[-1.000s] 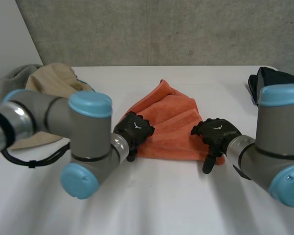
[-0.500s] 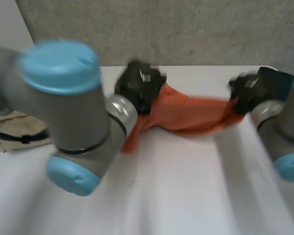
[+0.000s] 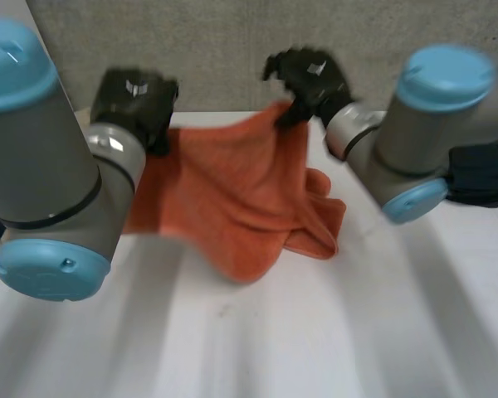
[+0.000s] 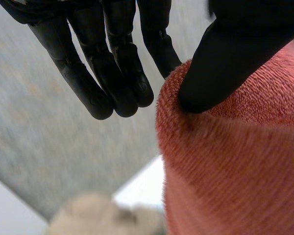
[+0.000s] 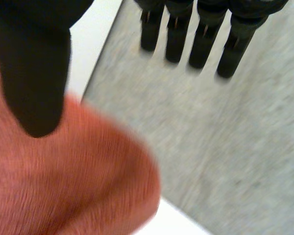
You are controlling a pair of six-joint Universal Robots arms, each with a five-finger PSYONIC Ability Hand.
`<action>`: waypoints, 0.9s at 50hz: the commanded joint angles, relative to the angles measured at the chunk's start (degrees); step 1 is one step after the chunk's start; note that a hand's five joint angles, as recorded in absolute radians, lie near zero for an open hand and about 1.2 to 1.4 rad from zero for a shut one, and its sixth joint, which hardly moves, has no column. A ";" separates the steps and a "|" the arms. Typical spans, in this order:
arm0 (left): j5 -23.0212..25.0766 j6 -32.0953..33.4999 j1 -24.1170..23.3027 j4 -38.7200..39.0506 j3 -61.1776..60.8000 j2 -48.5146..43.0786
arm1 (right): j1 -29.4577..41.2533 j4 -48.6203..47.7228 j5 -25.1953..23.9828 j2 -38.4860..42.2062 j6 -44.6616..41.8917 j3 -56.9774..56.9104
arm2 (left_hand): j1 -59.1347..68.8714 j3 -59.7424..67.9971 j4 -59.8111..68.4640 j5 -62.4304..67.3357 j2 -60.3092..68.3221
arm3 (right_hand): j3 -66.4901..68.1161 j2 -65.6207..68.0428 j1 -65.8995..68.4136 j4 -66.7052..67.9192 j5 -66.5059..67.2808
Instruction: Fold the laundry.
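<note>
Item: orange terry-cloth towel. Raised over the far half of the table, upper edge stretched between my two hands. The lower part hangs in folds, with one bunched end resting on the tabletop on my right side.

Left hand: at the towel's upper left corner. My thumb is pressed down onto the cloth edge, pinching it. The fingers are long and nearly straight, just beside the cloth.

Right hand: at the upper right corner, held high. My thumb lies on the towel and clamps it. The fingers are straight and apart from the cloth.

Surface: plain white table, smooth.

Also on the table: black fabric bundle at the right edge, behind my right arm. A beige cloth heap lies past my left hand, near the table's corner.

Room: rough grey concrete wall directly behind the table.
</note>
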 commanded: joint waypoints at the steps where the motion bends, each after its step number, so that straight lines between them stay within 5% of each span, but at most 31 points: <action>1: 4.42 4.12 7.40 2.00 -7.88 -2.68 | 0.89 7.36 3.97 0.88 0.30 0.32 | 13.96 11.95 11.62 13.19 11.49 | -19.66 -18.06 -18.27 -21.51 -19.77; 7: 10.23 8.69 10.67 0.51 -11.32 -1.10 | -3.07 18.71 8.47 -5.98 0.93 1.72 | 13.65 11.63 11.30 12.87 11.17 | -19.66 -18.06 -18.27 -21.51 -19.77; 12: 15.06 15.45 9.97 -3.00 -10.27 -0.30 | -5.88 27.77 9.00 -8.98 -7.15 6.55 | -35.36 -37.37 -37.70 -36.14 -37.83 | -19.66 -18.06 -18.27 -21.51 -19.77; 16: 16.39 18.89 8.12 -3.19 -5.80 -1.70 | -6.76 31.73 9.00 -9.77 -12.69 12.17 | -51.60 -53.61 -53.94 -52.37 -54.07 | -19.66 -18.06 -18.27 -21.51 -19.77; 26: 17.27 19.42 1.36 -2.83 18.01 -19.09 | -5.10 20.50 9.97 -8.28 -3.92 23.78 | -56.04 -58.05 -58.38 -56.81 -58.51 | -19.66 -18.06 -18.27 -21.51 -19.77; 31: 23.48 19.95 0.04 -11.15 35.39 -31.47 | -2.20 14.78 10.93 -4.24 3.10 23.97 | -56.04 -58.05 -58.38 -56.81 -58.51 | -19.03 -17.42 -17.63 -20.87 -19.13; 34: 26.66 20.21 0.03 -15.92 42.27 -36.76 | -1.32 13.45 11.73 -2.30 5.84 23.35 | -56.04 -58.05 -58.38 -56.81 -58.51 | -9.45 -7.84 -8.05 -11.29 -9.55; 39: 28.61 20.65 0.91 -24.17 53.87 -45.81 | -0.26 11.96 14.35 -0.54 9.01 21.16 | -56.04 -58.05 -58.38 -56.81 -58.51 | 50.23 51.83 51.62 48.38 50.12; 45: 28.43 23.02 1.88 -25.07 57.85 -50.05 | -0.61 11.78 17.53 -8.34 5.59 24.04 | -56.04 -58.05 -58.38 -56.81 -58.51 | 50.34 51.94 51.73 48.49 50.23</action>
